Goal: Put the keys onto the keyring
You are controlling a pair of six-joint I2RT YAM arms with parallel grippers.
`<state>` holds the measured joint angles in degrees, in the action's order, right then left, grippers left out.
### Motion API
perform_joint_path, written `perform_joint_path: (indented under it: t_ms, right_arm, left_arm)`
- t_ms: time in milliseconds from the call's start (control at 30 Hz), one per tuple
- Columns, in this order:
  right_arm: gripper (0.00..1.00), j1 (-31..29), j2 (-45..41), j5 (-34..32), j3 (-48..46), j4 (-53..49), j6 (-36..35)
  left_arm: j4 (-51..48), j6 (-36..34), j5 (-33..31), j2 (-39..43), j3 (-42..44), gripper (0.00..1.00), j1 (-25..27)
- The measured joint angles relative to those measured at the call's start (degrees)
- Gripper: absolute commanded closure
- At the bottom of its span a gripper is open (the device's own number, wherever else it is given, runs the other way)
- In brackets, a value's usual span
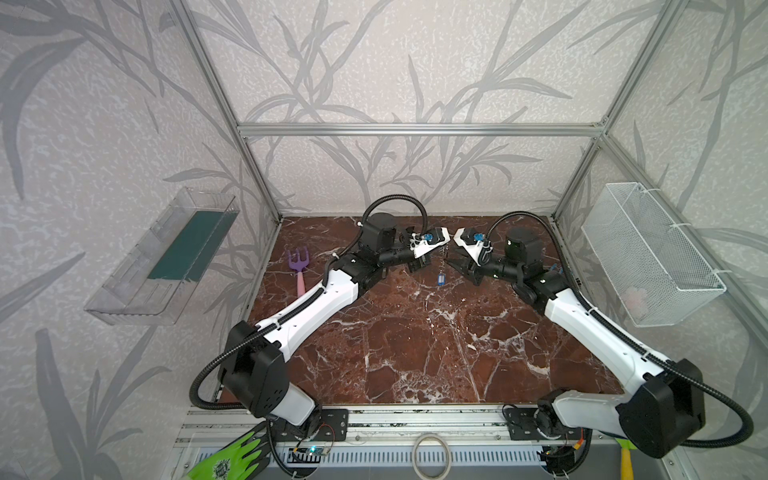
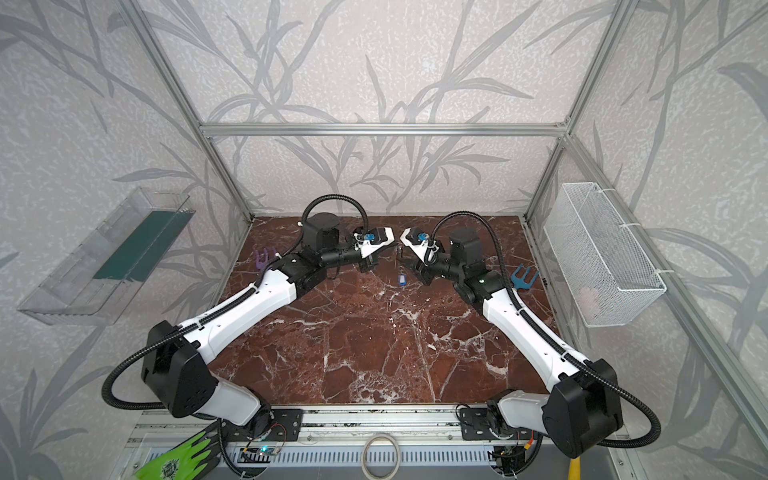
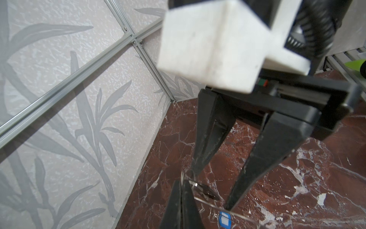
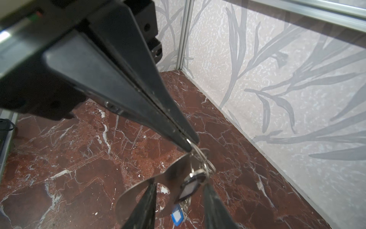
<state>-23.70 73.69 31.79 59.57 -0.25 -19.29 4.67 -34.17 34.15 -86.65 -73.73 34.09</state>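
My left gripper [image 4: 191, 143] is shut on a thin wire loop of the keyring [image 4: 138, 190], a flat grey metal plate that hangs below its tips above the marble floor. A key with a black-and-white head [image 4: 190, 187] hangs from the same loops. Lower down, a key's blue tag [image 4: 177, 215] dangles on a short chain. My right gripper [image 4: 180, 186] is open, with one finger on each side of the hanging plate and keys. In both top views the two grippers [image 1: 434, 255] [image 1: 451, 262] meet at the back middle, with the blue tag [image 1: 438, 279] [image 2: 401, 279] below them.
A purple toy fork [image 1: 300, 266] lies at the back left of the table and a blue one [image 2: 523, 277] at the right. A wire basket [image 1: 652, 257] hangs on the right wall, a clear tray [image 1: 166, 257] on the left. A green glove [image 1: 232, 457] and a pale ring [image 1: 431, 455] sit on the front rail.
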Motion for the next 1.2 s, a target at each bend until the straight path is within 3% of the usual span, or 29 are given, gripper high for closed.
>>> perform_joint_path:
  t_ms: [133,533,867,1200]
  right_arm:
    - [0.66,-0.31,0.22,0.11,0.00,1.36,0.92]
    - [1.00,-0.85,0.52,-4.48,0.02,2.73,2.01]
    - [1.00,-1.16,2.49,-3.37,2.84,0.81,-1.05]
    - [1.00,-1.33,2.93,2.67,4.46,0.81,-3.08]
  left_arm:
    - [1.75,1.33,0.02,0.17,0.09,1.00,0.00]
    - [4.59,4.42,0.50,0.22,0.87,1.00,-0.04]
    - [13.31,13.92,5.42,0.22,4.07,1.00,-2.27]
    - [25.75,24.26,9.66,-0.55,7.23,1.00,-3.02]
